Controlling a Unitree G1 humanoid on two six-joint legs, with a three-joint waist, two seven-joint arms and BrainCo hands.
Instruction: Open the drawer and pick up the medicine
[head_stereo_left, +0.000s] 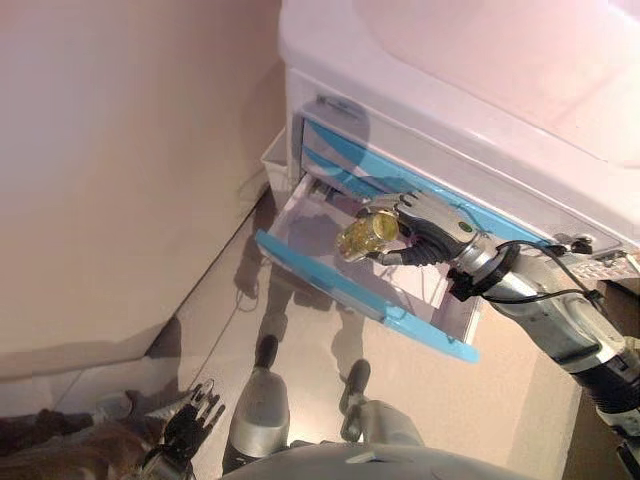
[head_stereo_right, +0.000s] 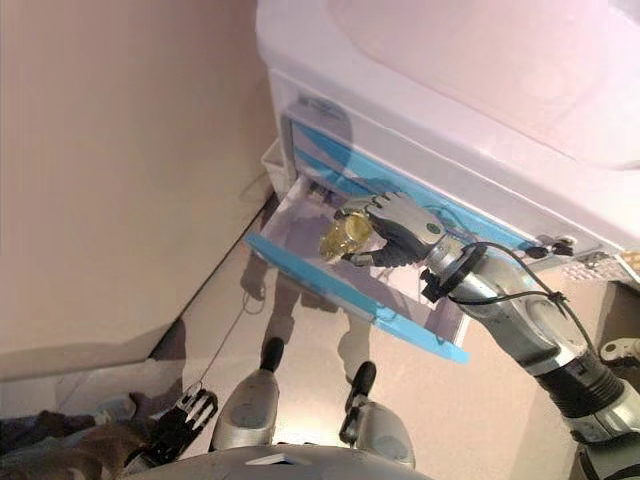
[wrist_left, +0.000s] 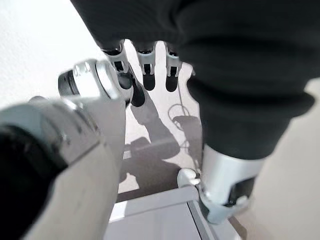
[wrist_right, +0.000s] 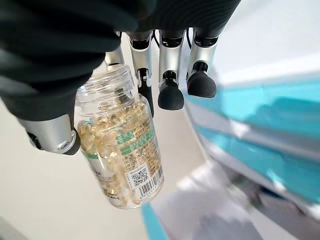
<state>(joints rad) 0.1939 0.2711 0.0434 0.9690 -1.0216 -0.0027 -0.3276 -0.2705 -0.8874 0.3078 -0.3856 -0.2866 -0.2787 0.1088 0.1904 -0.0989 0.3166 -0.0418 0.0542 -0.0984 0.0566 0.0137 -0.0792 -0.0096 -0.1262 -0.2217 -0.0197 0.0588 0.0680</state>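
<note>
Left hand (head_stereo_left: 190, 420) hangs low by the floor, fingers straight and loose, nothing in it; floor (wrist_left: 165, 125) shows past its fingertips in its own wrist view

Right hand (wrist_right: 75, 60) is curled round a clear medicine bottle (wrist_right: 122, 150); thumb on one side of the neck, fingers on the other, two fingertips (wrist_right: 170, 95) hooked free past the bottle without touching it. Bottle is packed with yellow capsules and carries a white and green label with a barcode, base pointing away from the palm

From the head views, same bottle (head_stereo_left: 362, 235) sits at the front of the right hand (head_stereo_left: 425, 225), sticking out past the fingers, tilted. Bottle is off the drawer floor, held in the air over the open drawer (head_stereo_left: 330, 275)

Drawer is pulled well out, just below the hand; pale inside, blue front lip on the far side of the bottle from the wrist. Behind the hand stands a white cabinet (head_stereo_left: 480, 90) with more blue-fronted drawers (head_stereo_left: 345, 165) above the open one, those shut. Cannot tell what else lies inside the drawer
</note>
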